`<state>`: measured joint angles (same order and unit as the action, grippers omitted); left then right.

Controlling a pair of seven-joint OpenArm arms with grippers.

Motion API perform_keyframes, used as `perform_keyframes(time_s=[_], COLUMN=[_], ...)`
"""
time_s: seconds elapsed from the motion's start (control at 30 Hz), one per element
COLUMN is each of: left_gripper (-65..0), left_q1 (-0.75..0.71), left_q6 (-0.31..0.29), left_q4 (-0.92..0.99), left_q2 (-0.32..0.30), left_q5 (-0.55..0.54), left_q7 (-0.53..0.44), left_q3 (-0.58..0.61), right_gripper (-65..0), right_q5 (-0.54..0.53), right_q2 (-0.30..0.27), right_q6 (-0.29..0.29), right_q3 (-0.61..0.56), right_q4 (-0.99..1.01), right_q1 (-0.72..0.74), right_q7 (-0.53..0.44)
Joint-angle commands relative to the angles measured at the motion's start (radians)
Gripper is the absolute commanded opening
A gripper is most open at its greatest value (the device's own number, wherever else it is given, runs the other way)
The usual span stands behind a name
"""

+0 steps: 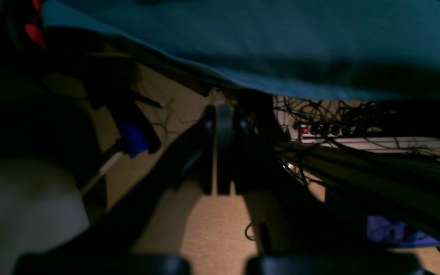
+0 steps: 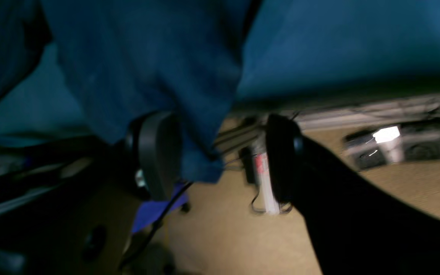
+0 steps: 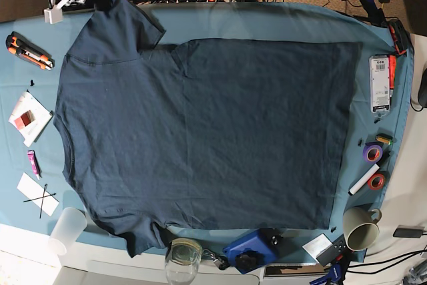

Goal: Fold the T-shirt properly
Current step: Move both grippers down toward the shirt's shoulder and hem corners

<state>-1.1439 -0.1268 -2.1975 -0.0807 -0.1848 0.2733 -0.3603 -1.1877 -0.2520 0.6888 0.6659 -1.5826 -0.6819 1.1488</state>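
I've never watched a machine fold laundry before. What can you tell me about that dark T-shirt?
The T-shirt is plain dark navy, soft cotton by its look, with short sleeves. It lies spread flat and unfolded on the teal table cloth, neck towards the base view's left. One sleeve hangs over the table edge between the open jaws of the right claw.

Plain dark navy T-shirt [image 3: 200, 131] on lighter teal table cloth [image 3: 280, 21], orange-black utility knife [image 3: 28, 52].

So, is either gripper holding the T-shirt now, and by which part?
Nothing is held. The right gripper has open jaws, and a hanging edge of the dark navy-blue cotton T-shirt dangles between them. The left gripper is shut on nothing.
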Motion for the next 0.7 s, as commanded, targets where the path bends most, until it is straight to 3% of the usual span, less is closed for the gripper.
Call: perform_keyframes(time_s=[0.0,0.23,0.37,0.57,0.67], left_gripper=[-65.0,-65.0,-65.0,-65.0,-65.0], left_q1=[-0.016,0.002,0.017,0.016,0.016], left_q6=[0.003,-0.004,-0.004,-0.004,-0.004], left_q4=[-0.017,-0.017,-0.017,-0.017,-0.017], left_q2=[-0.003,-0.003,-0.003,-0.003,-0.003], left_q5=[-0.003,-0.003,-0.003,-0.003,-0.003], left_q7=[-0.019,-0.019,-0.018,-0.018,-0.019], left_q3=[-0.003,-0.003,-0.003,-0.003,-0.003], right_gripper=[-29.2,-29.2,-29.7,-40.4,-41.1], right_q5=[-0.044,-0.114,-0.214,-0.22,-0.285], right_q2=[-0.016,-0.011,-0.011,-0.006,-0.006], right_q6=[0.009,0.009,0.009,0.009,0.009], right_q3=[0.008,-0.004,-0.033,-0.038,-0.038], right_q4=[-0.013,-0.013,-0.013,-0.014,-0.014], right_q1=[-0.008,-0.008,-0.008,-0.009,-0.011], right_q7=[-0.005,0.048,0.123,0.121,0.146])
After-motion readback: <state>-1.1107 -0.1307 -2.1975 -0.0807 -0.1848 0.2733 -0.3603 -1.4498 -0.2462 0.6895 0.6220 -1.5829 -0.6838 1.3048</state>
